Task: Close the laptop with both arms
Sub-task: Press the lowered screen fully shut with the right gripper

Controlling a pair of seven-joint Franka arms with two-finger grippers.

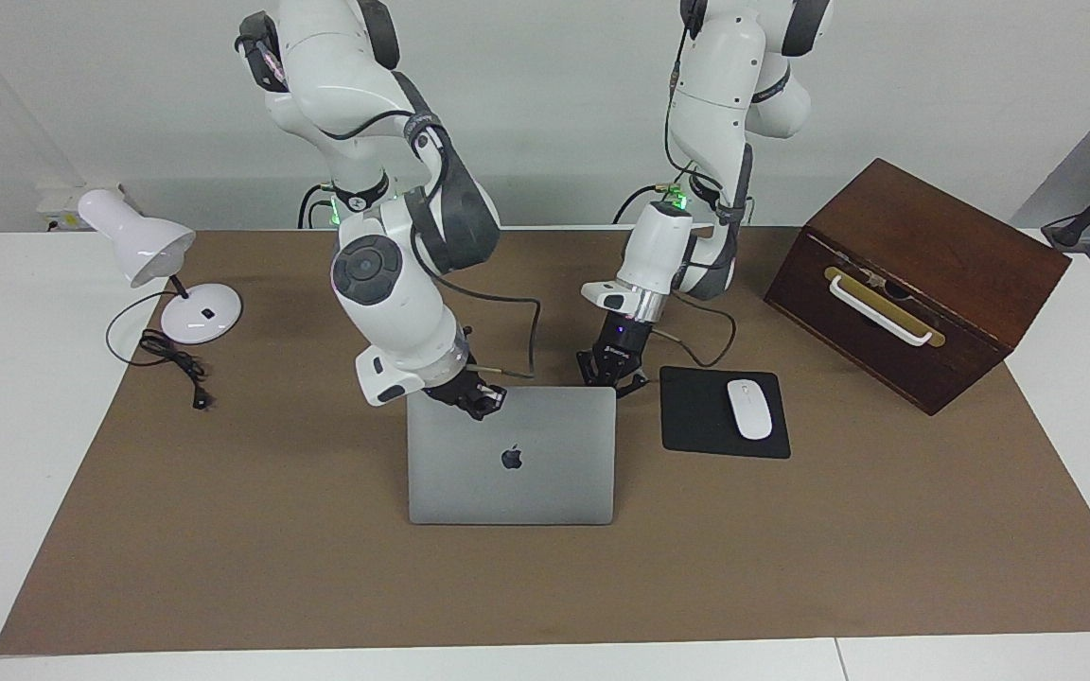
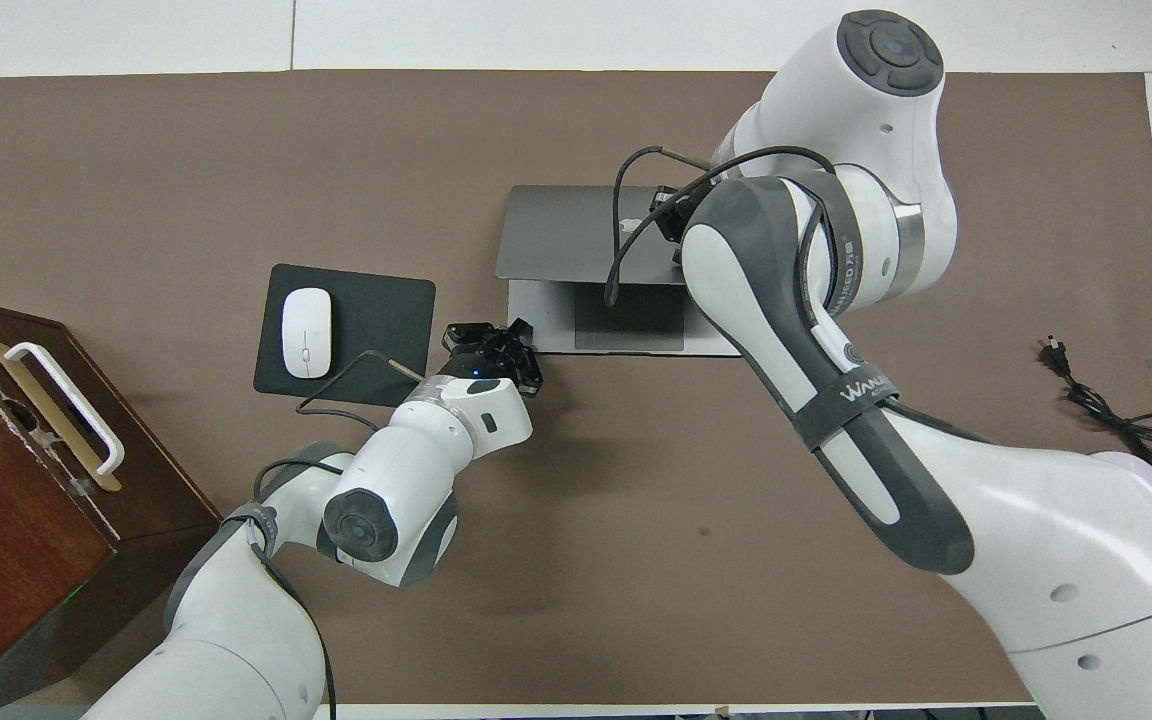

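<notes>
Clearly, "WANUED" (image 2: 861, 378) marks the right arm (image 2: 786, 290).

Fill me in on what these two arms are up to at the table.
They are closing the laptop. The right gripper, shut, presses on the lid's top edge; the lid is tilted well down, with only the trackpad showing. The left gripper, shut, is at the base's corner nearest the mouse pad.
</notes>
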